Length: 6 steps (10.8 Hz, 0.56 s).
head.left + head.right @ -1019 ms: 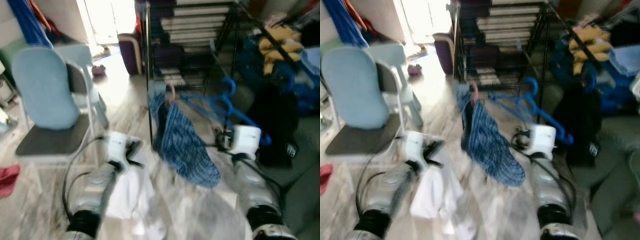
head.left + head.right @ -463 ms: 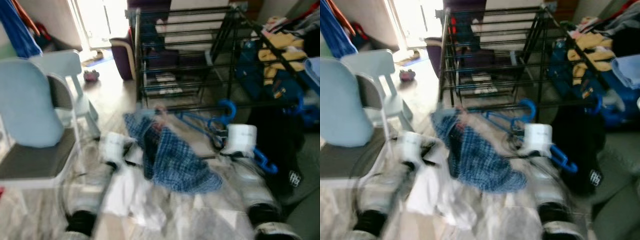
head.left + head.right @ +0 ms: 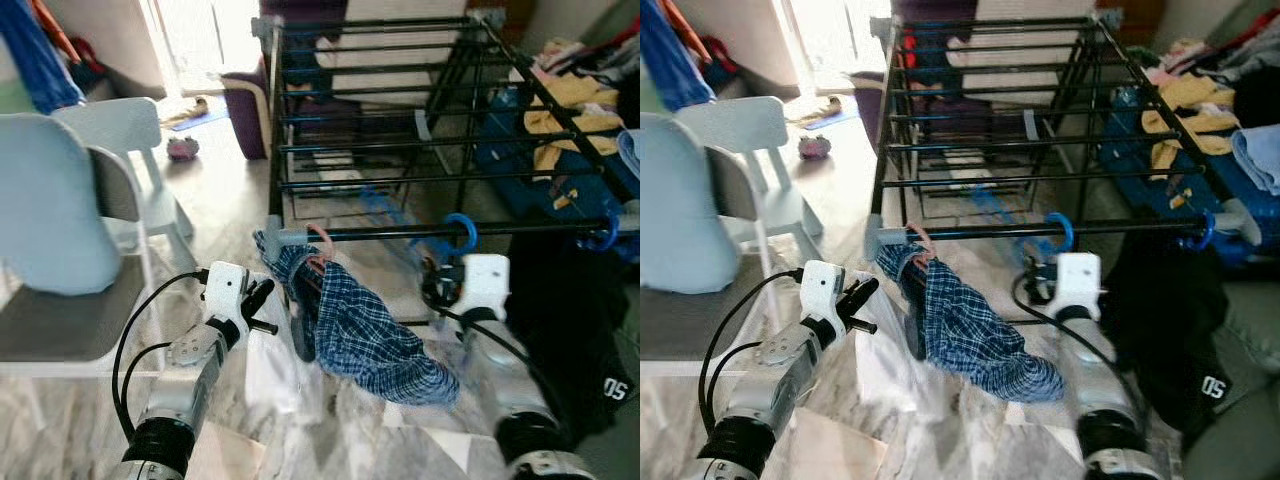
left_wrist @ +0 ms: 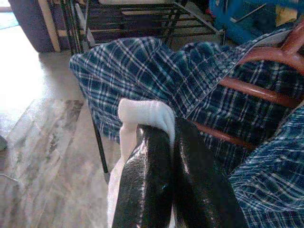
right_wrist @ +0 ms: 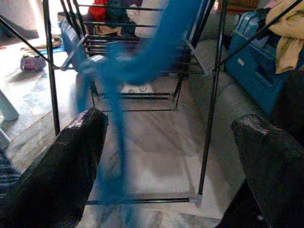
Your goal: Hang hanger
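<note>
The blue hanger (image 3: 458, 232) hooks over the rack's front rail (image 3: 400, 234). The right gripper (image 5: 166, 156), spread wide (release step), should withdraw; the left gripper (image 4: 173, 175) pinches white cloth (image 4: 142, 114).

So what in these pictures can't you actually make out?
- Blue hanger: smeared by blur in the right wrist view; the open right claw is not gripping it.
- White cloth: most of it hangs in view below the shut left claw, but what it is stays unclear.
- Reddish hanger: mostly wrapped in the plaid garment.
- Black garment: cut off by the right wrist view's edge.
</note>
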Tool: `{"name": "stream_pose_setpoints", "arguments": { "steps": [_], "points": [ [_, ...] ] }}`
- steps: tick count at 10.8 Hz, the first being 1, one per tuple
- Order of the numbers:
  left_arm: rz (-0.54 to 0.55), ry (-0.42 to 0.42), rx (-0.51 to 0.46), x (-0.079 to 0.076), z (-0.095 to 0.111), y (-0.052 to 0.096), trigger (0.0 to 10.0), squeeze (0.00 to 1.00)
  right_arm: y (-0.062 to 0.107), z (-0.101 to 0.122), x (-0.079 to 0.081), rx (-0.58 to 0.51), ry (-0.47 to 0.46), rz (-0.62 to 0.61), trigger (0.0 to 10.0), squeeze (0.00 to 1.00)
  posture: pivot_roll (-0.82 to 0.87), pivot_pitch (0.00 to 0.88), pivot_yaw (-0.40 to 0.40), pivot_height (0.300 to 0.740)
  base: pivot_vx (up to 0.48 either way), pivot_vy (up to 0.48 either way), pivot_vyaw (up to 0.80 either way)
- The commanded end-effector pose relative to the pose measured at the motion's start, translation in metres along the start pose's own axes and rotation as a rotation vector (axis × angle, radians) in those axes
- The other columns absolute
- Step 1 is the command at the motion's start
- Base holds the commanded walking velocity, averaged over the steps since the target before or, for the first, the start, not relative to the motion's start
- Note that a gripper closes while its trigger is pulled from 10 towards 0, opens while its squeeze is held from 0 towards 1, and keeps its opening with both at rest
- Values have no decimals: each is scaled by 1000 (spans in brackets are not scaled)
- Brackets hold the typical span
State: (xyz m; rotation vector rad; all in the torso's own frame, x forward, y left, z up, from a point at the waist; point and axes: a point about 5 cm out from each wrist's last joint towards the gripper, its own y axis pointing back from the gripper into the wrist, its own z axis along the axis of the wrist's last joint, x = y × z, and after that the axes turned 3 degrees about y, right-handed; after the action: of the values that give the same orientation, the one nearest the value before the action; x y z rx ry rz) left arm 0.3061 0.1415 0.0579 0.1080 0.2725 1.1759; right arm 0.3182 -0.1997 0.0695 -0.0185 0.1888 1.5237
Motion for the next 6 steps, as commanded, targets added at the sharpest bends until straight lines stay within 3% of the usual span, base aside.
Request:
{"name": "stream_pose_setpoints", "arguments": {
  "steps": [1,3,6],
  "points": [
    [-3,-21,-14,1,8,-3,10000,0,0,2,-7,3,3,-5,10000,0,-115,0,32,740,0,0,0],
    [-7,-22,-7,-1,6,-4,10000,0,3,-9,-12,76,-21,-12,10000,0,-122,0,33,740,0,0,0],
    [-5,-34,11,1,4,-3,10000,0,7,-20,1,148,-54,64,10000,0,-119,0,31,740,0,0,0]
  ]
}}
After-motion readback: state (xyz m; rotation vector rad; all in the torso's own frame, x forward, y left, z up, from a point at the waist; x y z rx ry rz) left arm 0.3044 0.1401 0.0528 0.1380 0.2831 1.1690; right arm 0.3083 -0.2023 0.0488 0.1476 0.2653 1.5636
